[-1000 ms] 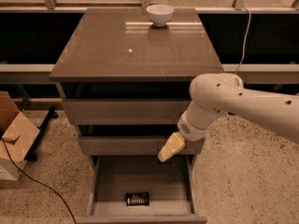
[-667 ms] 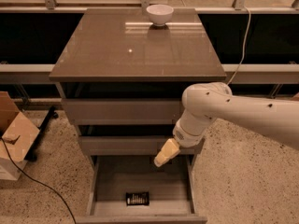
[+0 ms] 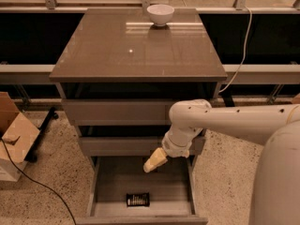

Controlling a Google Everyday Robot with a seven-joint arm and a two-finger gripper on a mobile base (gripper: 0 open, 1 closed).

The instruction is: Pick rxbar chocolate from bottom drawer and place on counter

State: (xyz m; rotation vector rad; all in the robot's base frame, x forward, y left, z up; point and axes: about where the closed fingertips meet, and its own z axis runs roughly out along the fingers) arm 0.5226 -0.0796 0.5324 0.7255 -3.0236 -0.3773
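On the grey floor of the pulled-out bottom drawer (image 3: 112,184), close to its front wall and about midway across, lies the small flat rxbar chocolate in its black wrapper with pale print (image 3: 138,199), flat and lengthwise left to right; nothing touches it. Above it and a little to the right hangs the cream-coloured claw (image 3: 151,165), pointing down and to the left over the drawer's rear half, clear of the bar and of the drawer floor; whether the claw is wide or narrow I cannot tell. The white jointed robot arm (image 3: 225,122) reaches in from the right, its wrist in front of the middle drawer front (image 3: 117,145). The glossy grey-brown desk top (image 3: 136,55) caps the cabinet; a round white bowl (image 3: 160,14) stands at its far edge. An open brown cardboard box (image 3: 14,139) sits on the speckled floor (image 3: 56,172) at the left.
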